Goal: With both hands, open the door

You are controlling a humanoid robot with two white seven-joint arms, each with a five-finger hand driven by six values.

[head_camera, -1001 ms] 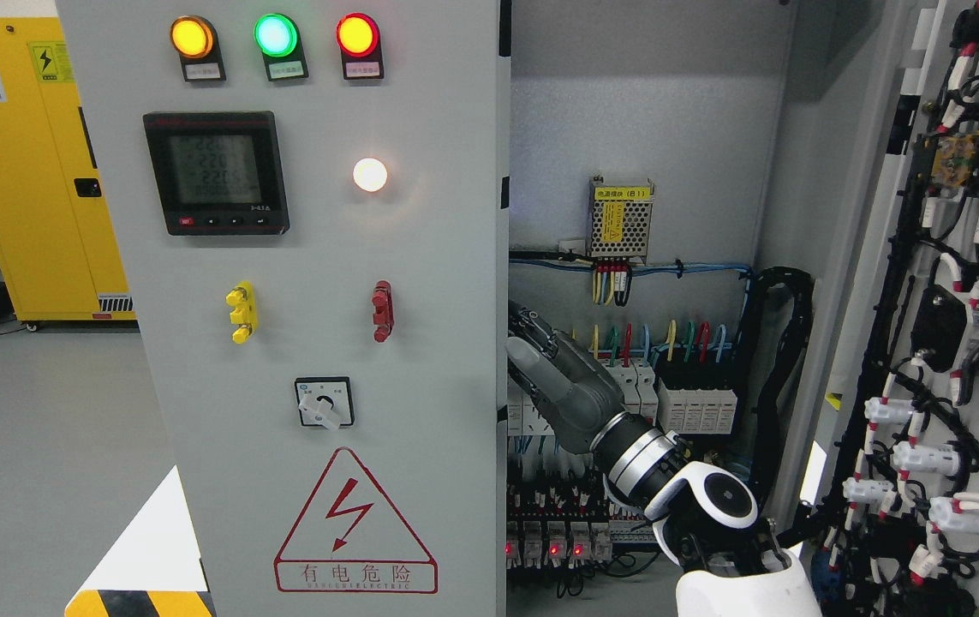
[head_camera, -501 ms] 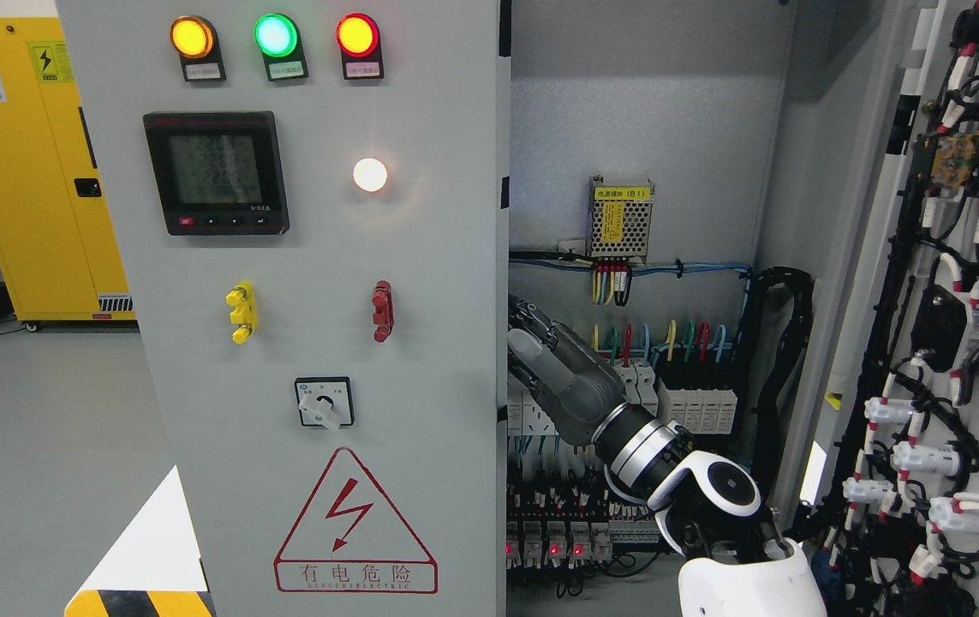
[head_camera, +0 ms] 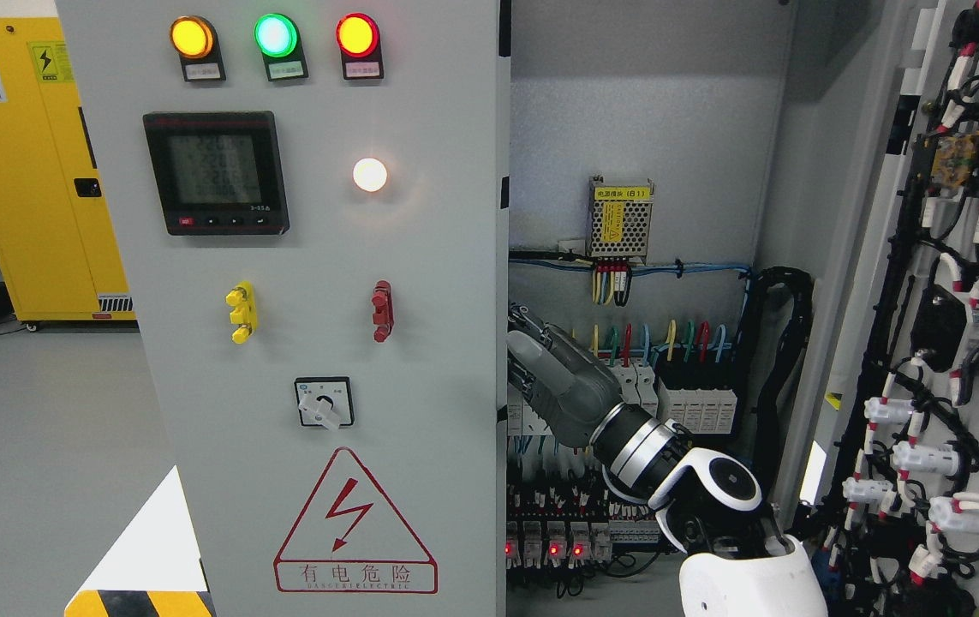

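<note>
The grey left cabinet door (head_camera: pixel 318 343) fills the middle of the head view, with its lamps, meter, switch and red warning triangle facing me. Its right edge (head_camera: pixel 502 300) stands in front of the open cabinet interior (head_camera: pixel 643 171). My right arm (head_camera: pixel 712 497) rises from the lower right, and my right hand (head_camera: pixel 540 373) reaches in just behind that door edge, at the height of the rotary switch (head_camera: pixel 324 403). The door hides the tip of the hand. At the far right, the right door (head_camera: pixel 952 343) is swung open, showing its wired inner face. My left arm is out of view.
Inside the cabinet are a power supply (head_camera: pixel 620 218), rows of breakers (head_camera: pixel 695 394) with coloured wires and a black cable chain (head_camera: pixel 784 360), all close to my forearm. A yellow cabinet (head_camera: pixel 35 171) stands at the back left on the grey floor (head_camera: pixel 44 446).
My right forearm and elbow joint have shifted slightly to the right and up. The hand stays at the left door's edge. The door itself shows no visible movement.
</note>
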